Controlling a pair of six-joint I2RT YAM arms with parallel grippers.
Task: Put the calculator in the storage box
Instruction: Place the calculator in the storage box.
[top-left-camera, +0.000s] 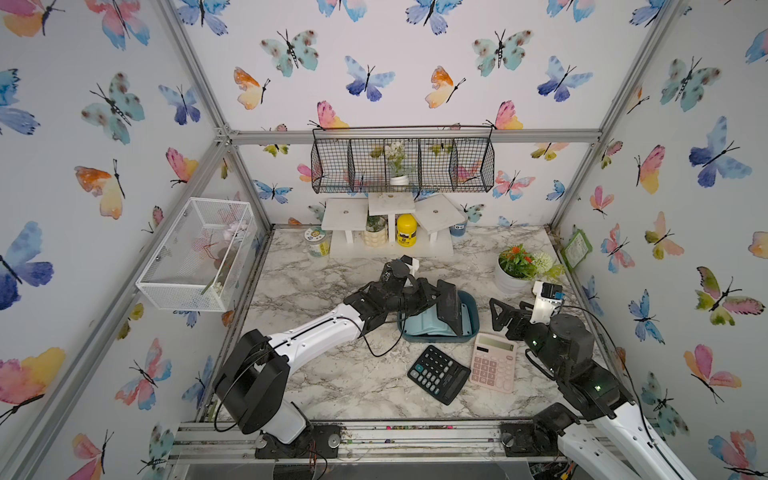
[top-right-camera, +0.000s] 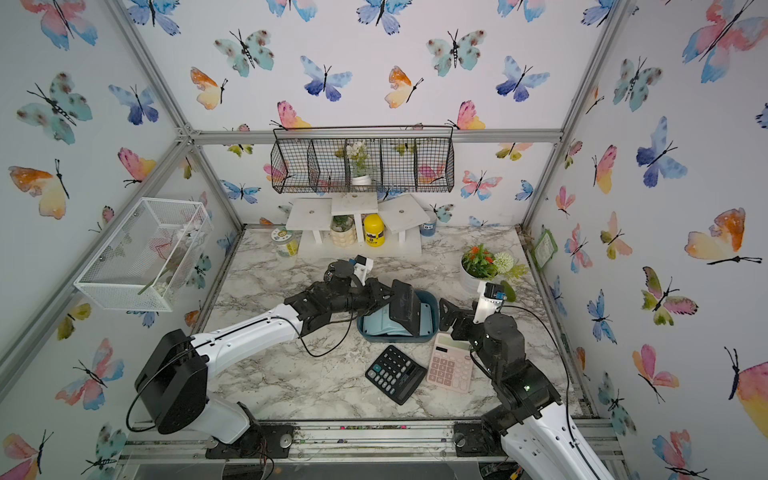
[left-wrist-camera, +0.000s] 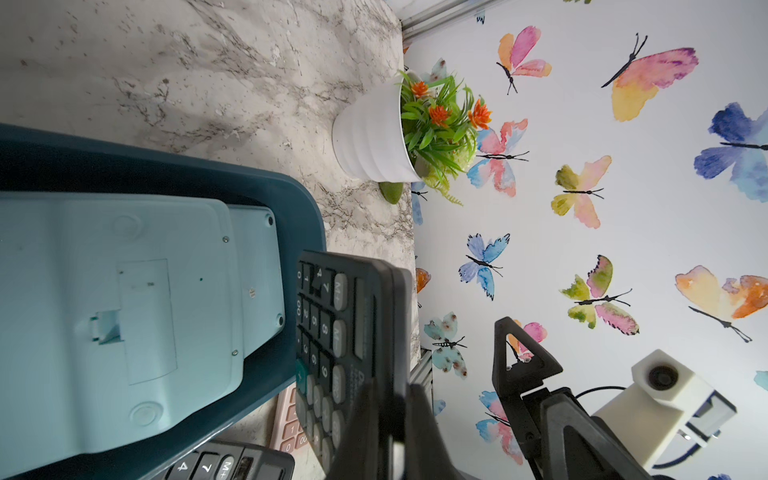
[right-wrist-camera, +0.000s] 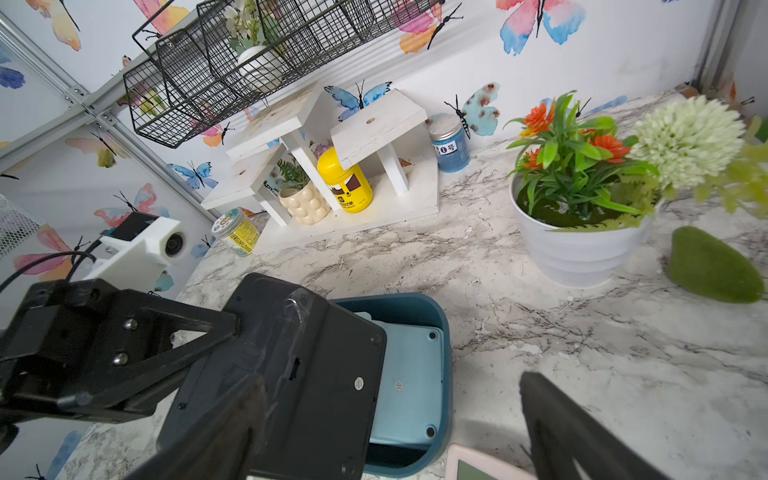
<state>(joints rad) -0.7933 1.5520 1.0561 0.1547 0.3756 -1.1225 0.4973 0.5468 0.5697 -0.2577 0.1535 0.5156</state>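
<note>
Box (top-left-camera: 433, 337) sits just right of centre in both top views (top-right-camera: 395, 337), on the marble bench (top-left-camera: 332, 374). Blue calculator (top-left-camera: 428, 326) lies face down inside it, back panel and screws clear in the left wrist view (left-wrist-camera: 124, 291). Held calculator (top-left-camera: 451, 305), black, stands tilted on edge over the right part of the box, with its keys turned toward the blue one (left-wrist-camera: 332, 324) and its plain back toward the right wrist camera (right-wrist-camera: 299, 374). Can't tell if its lower edge touches the box or the blue calculator.

Left pincer (top-left-camera: 438, 297) reaches in from the left of the frame and is clamped tight on the held calculator's edge. Right pincer (top-left-camera: 496, 315) is spread wide with nothing in it, just right of the box and above the pink calculator.

Black calculator (top-left-camera: 438, 374) lies face up below the box. Pink calculator (top-left-camera: 494, 363) lies face up just right of it, edges close. Plant pot (top-left-camera: 511, 278) stands upper right of the box, well apart from it.
</note>
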